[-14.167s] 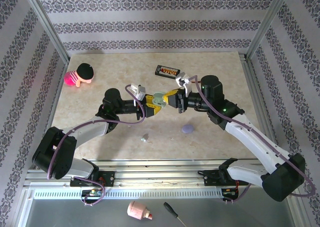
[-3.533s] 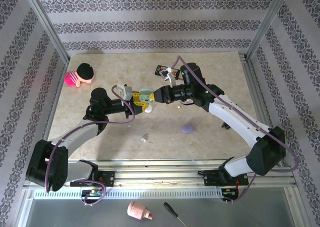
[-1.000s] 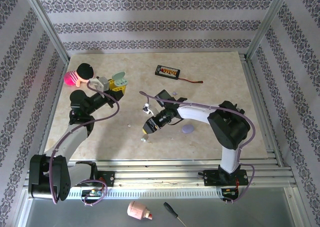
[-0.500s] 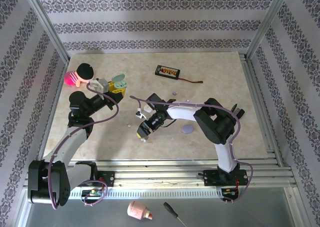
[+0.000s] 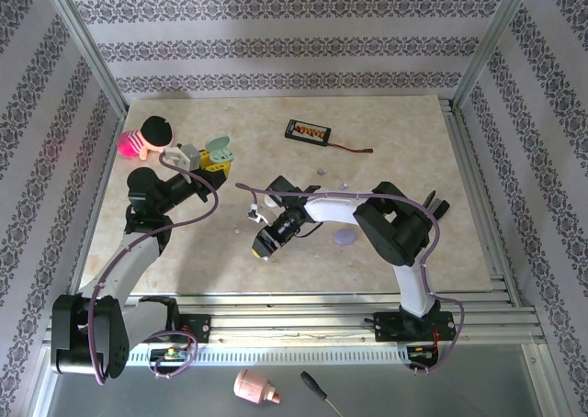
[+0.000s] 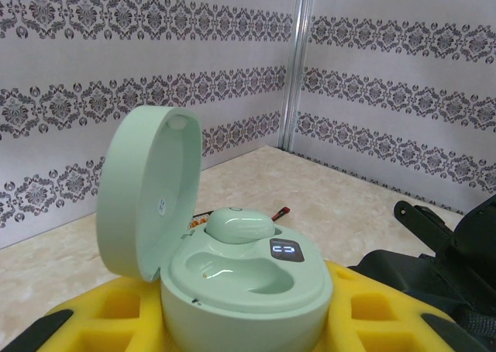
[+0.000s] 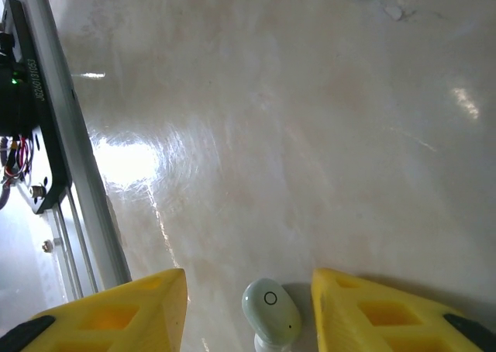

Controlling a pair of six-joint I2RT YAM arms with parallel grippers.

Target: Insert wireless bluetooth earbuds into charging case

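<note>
While the left gripper (image 6: 242,321) clamps the open mint charging case (image 6: 244,278) aloft, one earbud (image 6: 239,224) seated inside, the right gripper (image 7: 248,294) stands low over the table (image 7: 310,135), yellow fingers (image 7: 372,305) apart, straddling a second earbud (image 7: 271,312) but gripping nothing. Centring on it and closing gently looks wise; it could squirt sideways.

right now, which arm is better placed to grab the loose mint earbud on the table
Right: the right fingers stand open either side of the earbud. The left fingers hold the open case elsewhere.
</note>
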